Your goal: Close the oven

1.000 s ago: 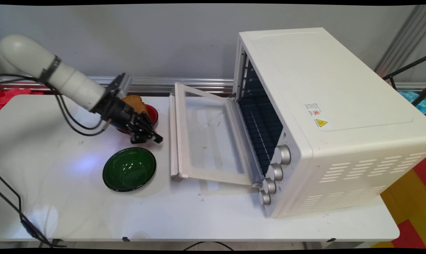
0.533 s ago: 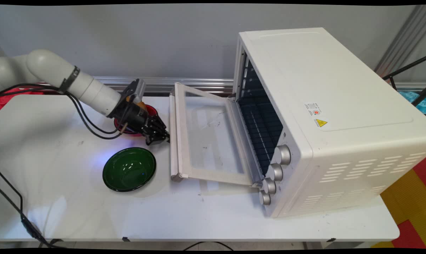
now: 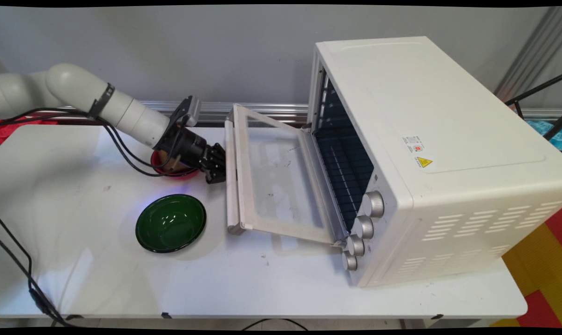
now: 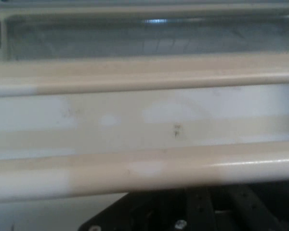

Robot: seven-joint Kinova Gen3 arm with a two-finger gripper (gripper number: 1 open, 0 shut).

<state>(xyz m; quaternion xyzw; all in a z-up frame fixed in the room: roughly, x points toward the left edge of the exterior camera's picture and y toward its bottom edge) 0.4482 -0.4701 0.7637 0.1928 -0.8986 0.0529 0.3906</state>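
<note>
A white toaster oven [image 3: 425, 139] stands at the right of the table with its glass door [image 3: 276, 177] hanging open towards the left. My gripper [image 3: 218, 170] is low at the door's long handle [image 3: 232, 177], right against its left side. The door's handle edge is a little off the table. In the hand view the cream handle bar [image 4: 144, 168] runs across just above the gripper's black linkage [image 4: 197, 211], with the door's glass beyond it. A red bowl [image 3: 183, 174] lies under the wrist, mostly hidden by the arm.
A dark green empty bowl [image 3: 171, 222] sits on the table in front of the gripper, left of the door. Four silver knobs [image 3: 362, 228] line the oven's front. Black cables [image 3: 122, 153] hang from the arm.
The gripper has moved right, from above the red bowl to the door's handle. The door's handle edge has risen slightly and shifted right.
</note>
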